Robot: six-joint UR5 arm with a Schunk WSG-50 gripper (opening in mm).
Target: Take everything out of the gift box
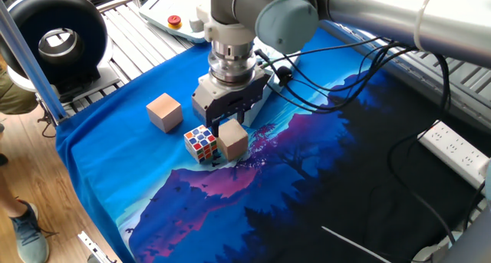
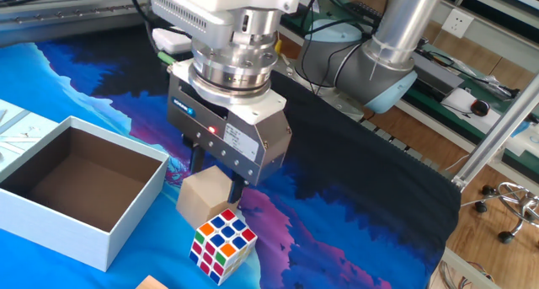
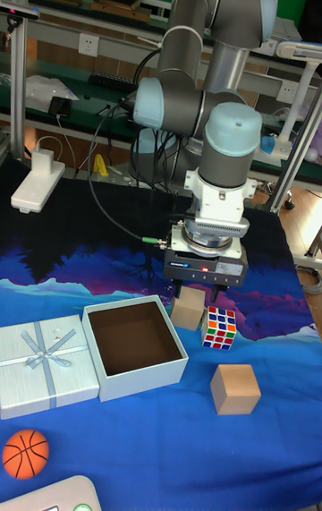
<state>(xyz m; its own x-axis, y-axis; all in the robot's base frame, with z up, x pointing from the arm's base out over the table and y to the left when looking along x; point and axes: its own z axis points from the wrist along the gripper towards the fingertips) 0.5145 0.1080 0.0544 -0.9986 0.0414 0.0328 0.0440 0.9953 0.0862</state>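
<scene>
The wooden cube (image 2: 205,206) is released between the opened fingers of the hand (image 2: 215,186) and rests on the cloth-covered worktop (image 1: 307,186), just beside the puzzle cube (image 2: 222,243). In the tall fixed view the box (image 3: 134,346) is seen open and with nothing inside, so both cubes are already out of it; only the withdrawal of the hand is judged to remain.

The main risk is judged to be the closeness of the two cubes: whether they touch cannot be told. If the hand is raised at an angle, the puzzle cube could be nudged or tipped. The cloth is loose and could be dragged or wrinkled by a low hand. The paler cube (image 1: 164,112) lies well apart and is not threatened
</scene>
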